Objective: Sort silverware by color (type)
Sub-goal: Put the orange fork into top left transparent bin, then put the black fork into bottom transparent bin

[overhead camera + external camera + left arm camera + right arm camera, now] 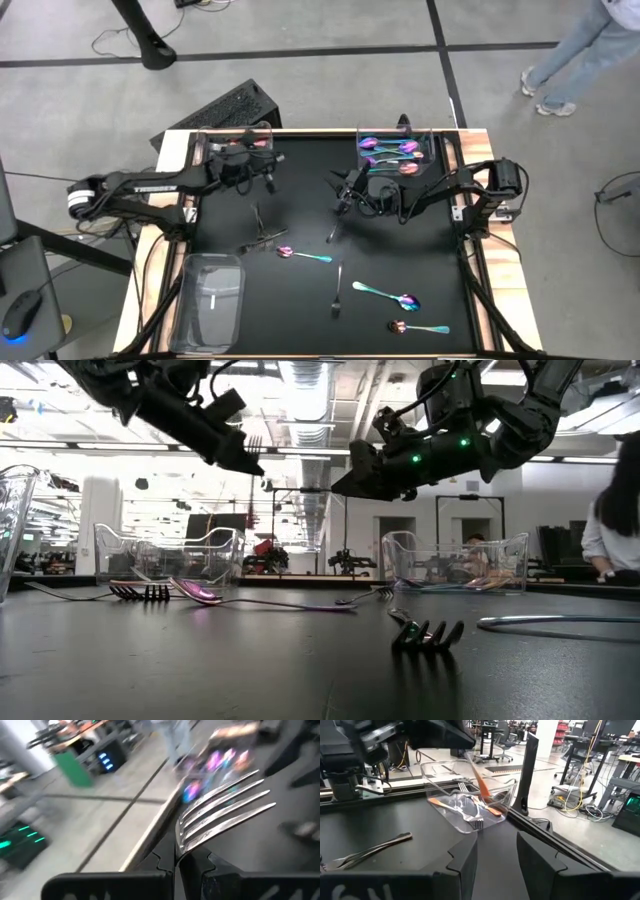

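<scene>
High view: the table (300,300) is black, with clear trays at three corners. The left gripper (268,180) hangs near the far-left tray (235,140), which holds coppery pieces. Its fingers are closed on a silver fork (220,815); the left wrist view shows the tines sticking out past the pinched fingertips.

The right gripper (343,200) hovers over the middle of the table, just in front of the far-right tray (395,150). That tray holds several purple-teal spoons (385,148). In the right wrist view the two dark fingers (465,860) stand apart with nothing between them, so the right gripper is open and empty. The same view looks across at the far-left tray, where orange-red pieces (482,790) lie with a clear or silver fork.

On the table between the arms lie two dark forks (262,238), crossed or touching. Just beside them is a rainbow spoon (300,254). A small dark fork (337,298) lies nearer the front, and two more rainbow spoons (390,295) lie toward the front right, one of them close to the edge (418,327). The near-left tray (210,300) is empty.

In the low view both arms hang above the table, and a dark fork (425,632) lies close to the camera.
</scene>
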